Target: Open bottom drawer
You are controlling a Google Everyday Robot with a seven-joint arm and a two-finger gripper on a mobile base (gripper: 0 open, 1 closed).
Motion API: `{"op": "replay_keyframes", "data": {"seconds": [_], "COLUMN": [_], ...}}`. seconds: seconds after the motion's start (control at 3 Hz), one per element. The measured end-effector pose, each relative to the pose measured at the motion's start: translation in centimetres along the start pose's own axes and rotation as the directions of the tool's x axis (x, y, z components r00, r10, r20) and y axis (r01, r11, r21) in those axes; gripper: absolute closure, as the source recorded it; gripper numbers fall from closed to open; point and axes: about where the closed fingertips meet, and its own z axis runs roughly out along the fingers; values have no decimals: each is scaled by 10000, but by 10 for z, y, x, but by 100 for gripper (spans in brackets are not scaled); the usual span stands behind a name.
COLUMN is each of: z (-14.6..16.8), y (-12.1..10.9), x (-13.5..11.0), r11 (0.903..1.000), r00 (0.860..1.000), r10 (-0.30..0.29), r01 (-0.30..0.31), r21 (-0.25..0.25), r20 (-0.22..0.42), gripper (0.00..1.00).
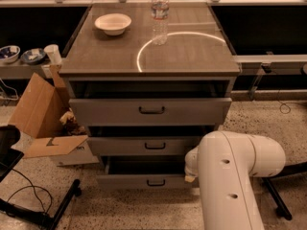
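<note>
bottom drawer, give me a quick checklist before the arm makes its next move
1. Bottom drawer partly out: ok. Its front stands forward of the middle drawer, with a dark gap above it.
2. Drawer handle unobstructed: ok, nothing is on it.
3. Gripper contact with the drawer: cannot tell. It is at the drawer's right end, mostly hidden behind the white arm.
4. Cardboard box out of the drawer's path: ok. It sits left of the cabinet, apart from the drawer front.
5. Water bottle steady on the cabinet top: ok, it is upright.
</note>
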Motion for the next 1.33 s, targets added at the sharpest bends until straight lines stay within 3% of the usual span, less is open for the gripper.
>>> {"op": "replay_keyframes", "data": {"seconds": [0.67,1.33], "z": [-11,-11], "y": [-7,-7], "x": [13,13], "r11": [9995,9995], "r00": [9998,9998], "r10": [184,184], "r01": [-184,-184], "r21": [254,254], "r20": [17,17], "gripper": [100,51]}}
